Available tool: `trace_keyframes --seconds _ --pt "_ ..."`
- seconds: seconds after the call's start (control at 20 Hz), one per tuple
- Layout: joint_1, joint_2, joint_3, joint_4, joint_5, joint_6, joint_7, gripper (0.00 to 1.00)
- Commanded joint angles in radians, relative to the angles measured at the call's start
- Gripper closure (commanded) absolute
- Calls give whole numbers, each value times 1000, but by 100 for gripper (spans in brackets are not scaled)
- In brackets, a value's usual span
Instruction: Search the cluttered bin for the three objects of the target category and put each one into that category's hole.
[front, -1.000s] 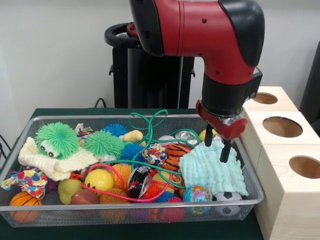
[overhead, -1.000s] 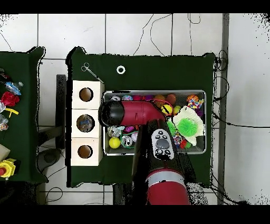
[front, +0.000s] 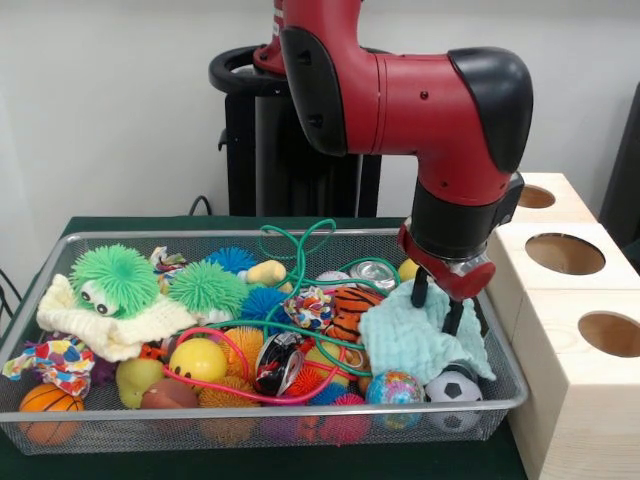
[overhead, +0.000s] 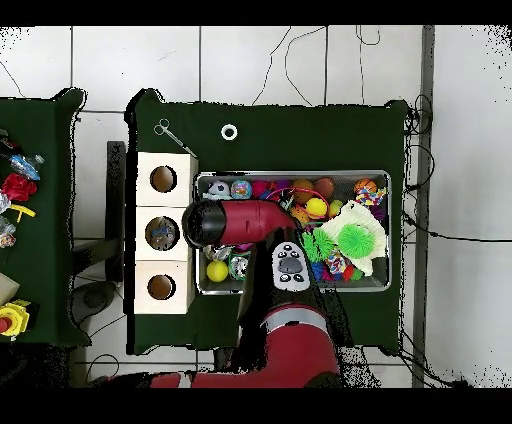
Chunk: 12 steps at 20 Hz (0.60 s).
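Observation:
The wire mesh bin (front: 200, 236) is full of toys: a green fuzzy ball with eyes (front: 115, 280), a yellow smiley ball (front: 198, 360), a small basketball (front: 48, 400), a crushed can (front: 372, 272) and green cord (front: 300, 250). My gripper (front: 437, 305) is low at the bin's right end, open, with its fingers pressed into a bunched pale mint cloth (front: 410, 340). A soccer ball (front: 452, 385) shows below the cloth. In the overhead view the arm (overhead: 245, 222) hides the gripper over the bin's left end (overhead: 295, 175).
Three pale wooden boxes with round holes (front: 565, 253) stand just right of the bin; in the overhead view they line up (overhead: 162, 233) left of it. A white ring (overhead: 229, 132) and a metal tool (overhead: 172, 135) lie on the green table.
My gripper has come down into the mint cloth. The cloth has bunched up around it, which uncovers more of the soccer ball. The upper arm has swung round.

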Motion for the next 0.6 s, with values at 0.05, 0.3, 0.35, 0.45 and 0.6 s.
trace_keyframes --seconds 0.05,0.3,0.35,0.45,0.6 --pt "16 100 -23 -22 -67 -39 0 0" --pt "8 79 -22 -2 -52 -45 -6 100" --pt "2 63 -21 10 -49 -38 -14 100" --pt "-6 31 -24 24 -49 -10 -30 100" --pt "-26 -22 -30 40 -53 48 -67 100"
